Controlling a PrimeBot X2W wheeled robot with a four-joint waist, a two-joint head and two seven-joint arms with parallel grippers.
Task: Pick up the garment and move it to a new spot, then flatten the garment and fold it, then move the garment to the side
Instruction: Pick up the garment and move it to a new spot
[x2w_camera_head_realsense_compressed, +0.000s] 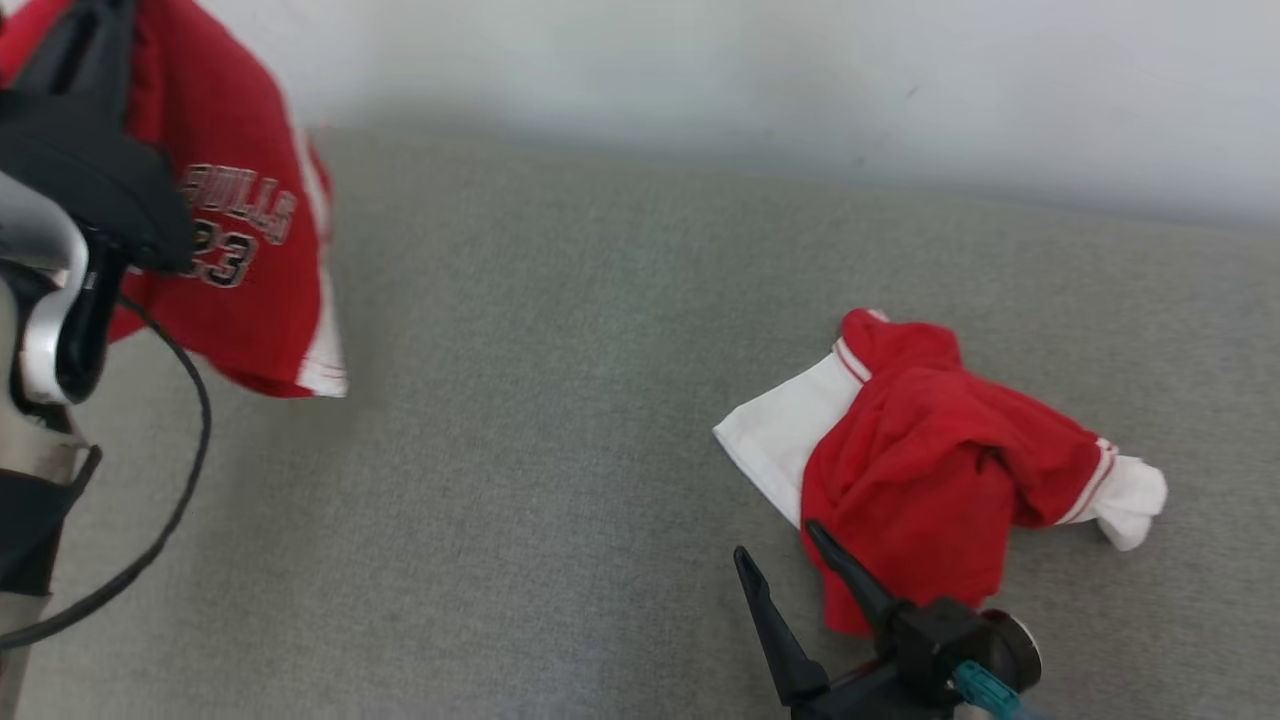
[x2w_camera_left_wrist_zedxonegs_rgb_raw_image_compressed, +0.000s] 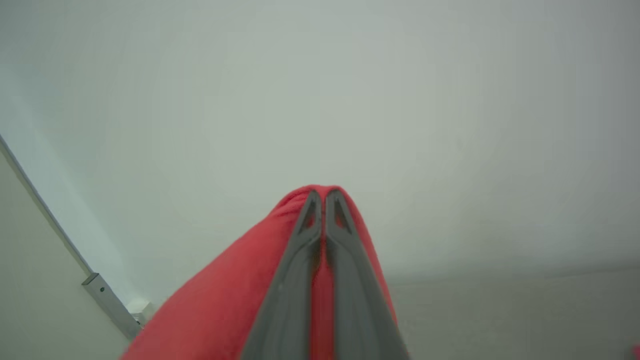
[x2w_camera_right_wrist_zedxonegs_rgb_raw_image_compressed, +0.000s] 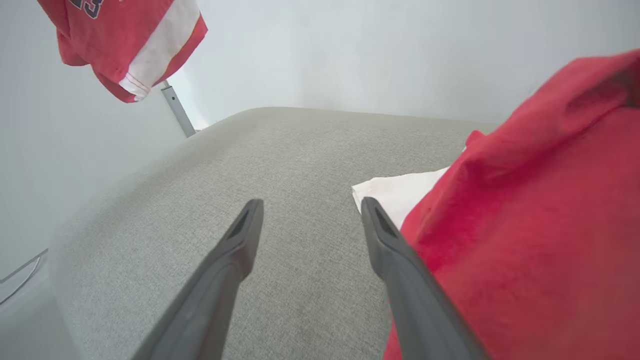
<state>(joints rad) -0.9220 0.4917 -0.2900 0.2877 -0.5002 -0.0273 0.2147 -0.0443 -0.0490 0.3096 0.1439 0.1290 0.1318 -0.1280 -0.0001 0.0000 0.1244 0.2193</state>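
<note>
Hanging aloft, the red jersey (x2w_camera_head_realsense_compressed: 245, 320) shows white trim and "23".

Matt grey woven cloth, faintly rough, over worktop (x2w_camera_head_realsense_compressed: 550, 400). Soft matt red cloth, white-trimmed, for garment (x2w_camera_head_realsense_compressed: 250, 290) at ten o'clock and heap (x2w_camera_head_realsense_compressed: 930, 470) at four. Matt dark plastic on right hand (x2w_camera_head_realsense_compressed: 776, 540).

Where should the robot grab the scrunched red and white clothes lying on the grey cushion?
Probably the puffy red fold on top of the scrunched garment, coming down from above. It stands up in a ridge, easy to pinch. The white flap lies flat on the grey surface, so it is harder to catch. The open right pincer sits right beside the garment.
</note>
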